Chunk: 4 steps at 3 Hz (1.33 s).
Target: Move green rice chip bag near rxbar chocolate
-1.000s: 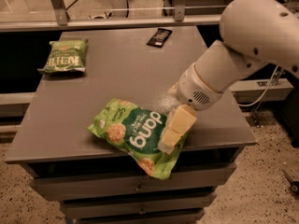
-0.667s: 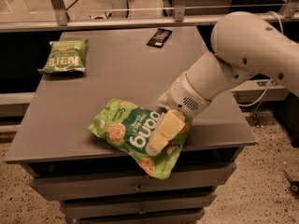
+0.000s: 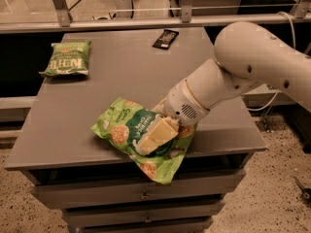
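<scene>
The green rice chip bag lies crinkled at the table's front edge, and its lower corner hangs over the edge. My gripper is down on the middle of the bag and covers its dark logo. The white arm reaches in from the right. The rxbar chocolate, a small flat black bar, lies at the far edge of the table, well apart from the bag.
A smaller green bag with white block letters lies at the table's far left. The grey table has drawers below its front edge. A metal rail runs behind the table.
My gripper has moved left and lower over the bag and now covers its logo. The bag has stayed at the front edge.
</scene>
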Each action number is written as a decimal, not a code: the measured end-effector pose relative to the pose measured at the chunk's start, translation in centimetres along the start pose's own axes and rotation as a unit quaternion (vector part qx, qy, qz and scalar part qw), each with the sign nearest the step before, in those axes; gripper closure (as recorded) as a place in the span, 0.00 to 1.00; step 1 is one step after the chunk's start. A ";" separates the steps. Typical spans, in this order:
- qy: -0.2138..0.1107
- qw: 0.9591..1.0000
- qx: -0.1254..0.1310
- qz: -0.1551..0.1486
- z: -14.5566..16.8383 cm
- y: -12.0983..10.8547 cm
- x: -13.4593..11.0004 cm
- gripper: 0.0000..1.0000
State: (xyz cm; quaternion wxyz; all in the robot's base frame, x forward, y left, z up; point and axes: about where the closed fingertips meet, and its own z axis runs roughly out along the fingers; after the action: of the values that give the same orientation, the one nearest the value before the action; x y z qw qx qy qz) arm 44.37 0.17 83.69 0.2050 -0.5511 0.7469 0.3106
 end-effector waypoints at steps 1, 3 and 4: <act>-0.009 1.000 0.018 -0.004 -1.5 -0.4 -0.5 0.57; -0.009 0.992 0.127 -0.023 -9.9 -2.7 -1.4 1.00; -0.011 0.989 0.144 -0.028 -11.3 -3.1 -1.8 1.00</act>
State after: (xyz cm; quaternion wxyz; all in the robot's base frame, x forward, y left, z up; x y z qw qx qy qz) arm 48.26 -6.99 92.32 0.2993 -0.5333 0.7656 0.1998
